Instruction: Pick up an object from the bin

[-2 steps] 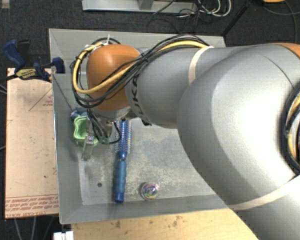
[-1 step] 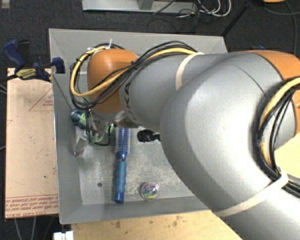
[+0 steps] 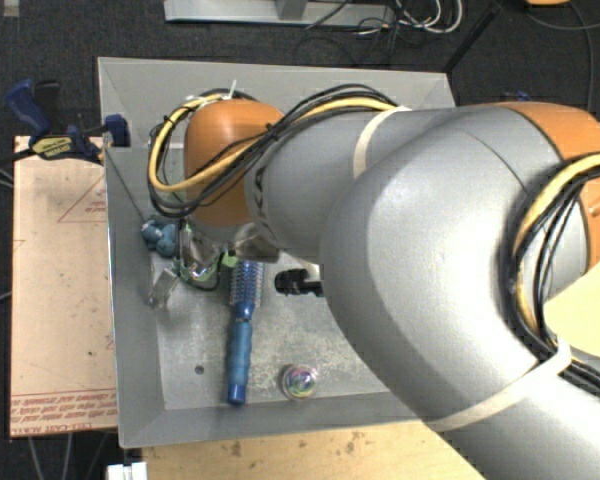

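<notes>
Grey bin (image 3: 135, 348) — gripper (image 3: 198, 260) at left; blue hairbrush (image 3: 240, 336) beside; shiny ball (image 3: 299, 380) apart.

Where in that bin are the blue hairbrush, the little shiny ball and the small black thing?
blue hairbrush (image 3: 241, 332), camera view, upper part of its handle.
shiny ball (image 3: 300, 380), camera view, its middle.
small black thing (image 3: 296, 283), camera view, its middle, just beside the arm.

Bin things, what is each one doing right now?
Gripper: low in the left part of the bin.
Blue hairbrush: lying flat, bristle end next to the gripper.
Shiny little ball: resting by the near wall, apart from the hairbrush.
Black thing: lying beside the hairbrush, partly under the arm.
Blue-grey thing: lying by the left wall.
</notes>
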### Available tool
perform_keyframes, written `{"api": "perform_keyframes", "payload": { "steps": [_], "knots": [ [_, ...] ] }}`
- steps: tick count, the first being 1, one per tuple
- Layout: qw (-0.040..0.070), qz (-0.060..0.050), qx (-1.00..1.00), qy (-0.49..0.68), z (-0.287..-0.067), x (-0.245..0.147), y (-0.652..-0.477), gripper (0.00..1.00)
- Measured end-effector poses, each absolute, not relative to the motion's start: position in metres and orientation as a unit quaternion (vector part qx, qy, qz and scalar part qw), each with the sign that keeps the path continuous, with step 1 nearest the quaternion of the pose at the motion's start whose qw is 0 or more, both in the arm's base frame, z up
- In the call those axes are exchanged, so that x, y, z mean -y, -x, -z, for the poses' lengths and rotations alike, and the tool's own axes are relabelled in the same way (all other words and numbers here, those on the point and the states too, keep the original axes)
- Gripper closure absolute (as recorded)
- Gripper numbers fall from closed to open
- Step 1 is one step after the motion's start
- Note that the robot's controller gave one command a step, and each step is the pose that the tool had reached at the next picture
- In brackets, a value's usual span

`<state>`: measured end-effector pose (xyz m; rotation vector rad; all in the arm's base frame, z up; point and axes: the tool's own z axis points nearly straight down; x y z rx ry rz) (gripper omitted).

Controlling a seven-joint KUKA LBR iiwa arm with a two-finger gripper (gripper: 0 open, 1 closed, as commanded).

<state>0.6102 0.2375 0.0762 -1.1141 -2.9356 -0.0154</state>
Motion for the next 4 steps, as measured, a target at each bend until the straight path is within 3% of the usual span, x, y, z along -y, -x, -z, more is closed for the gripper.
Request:
{"api": "perform_keyframes", "payload": {
  "steps": [1,2,3,4],
  "knots": [
    [0.001,0.001,0.934,0.357,-0.076,-0.233,-0.611,1.00],
    [-0.002,0.002,0.935,0.355,-0.133,-0.234,-0.612,1.00],
    [-0.001,0.001,0.935,0.354,-0.142,-0.235,-0.613,1.00],
    [-0.002,0.002,0.936,0.352,-0.194,-0.235,-0.614,1.00]
  ]
}}
